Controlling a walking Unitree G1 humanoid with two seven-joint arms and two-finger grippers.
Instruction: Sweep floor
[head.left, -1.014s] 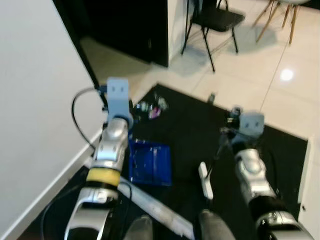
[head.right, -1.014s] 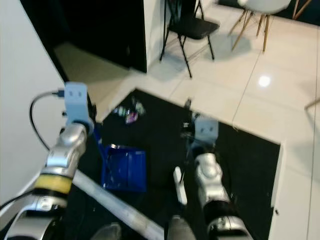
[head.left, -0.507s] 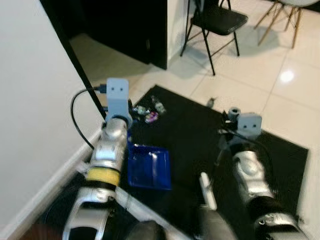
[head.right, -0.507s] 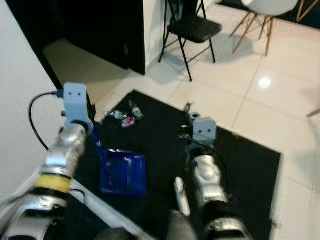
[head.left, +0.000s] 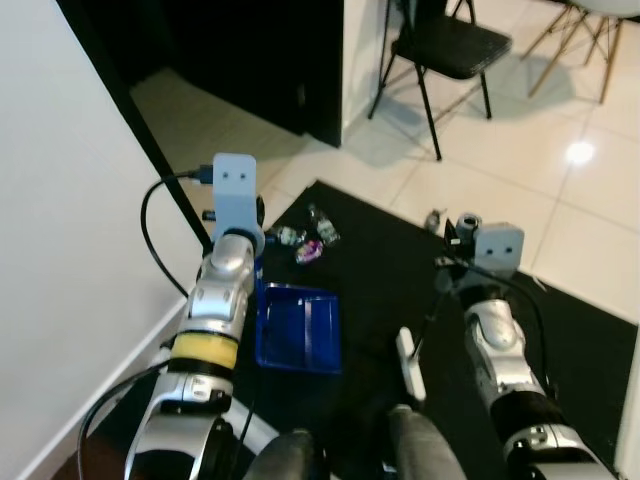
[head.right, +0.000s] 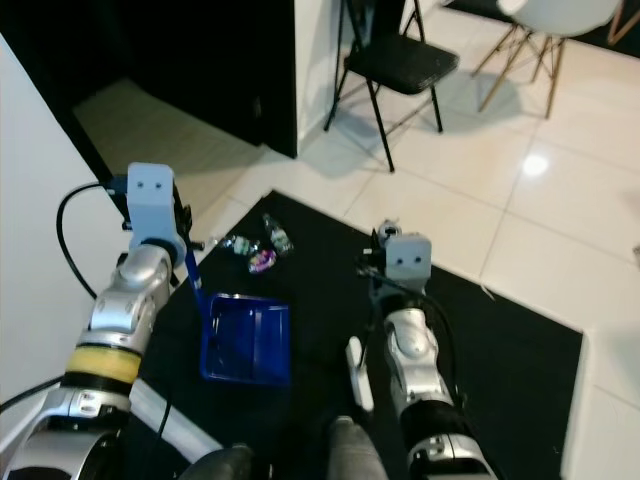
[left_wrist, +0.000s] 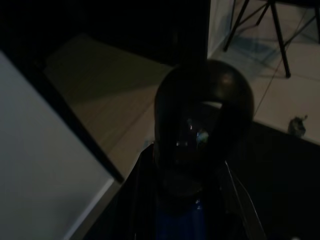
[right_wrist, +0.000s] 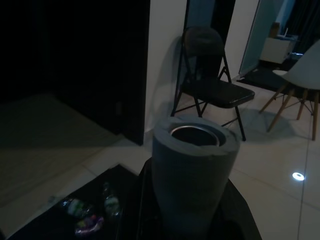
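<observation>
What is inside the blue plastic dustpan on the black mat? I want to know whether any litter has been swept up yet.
The blue plastic dustpan looks bare inside. The small wrappers lie on the black mat beyond it. The left arm is just to the left of it.

My head views are bright and fairly sharp, with a lamp's glare spot (head.left: 579, 152) on the glossy tiles at two o'clock. The doorway (head.left: 250, 50) at eleven o'clock is black shadow. My wrist views are dim, with the nearest parts out of focus.
</observation>
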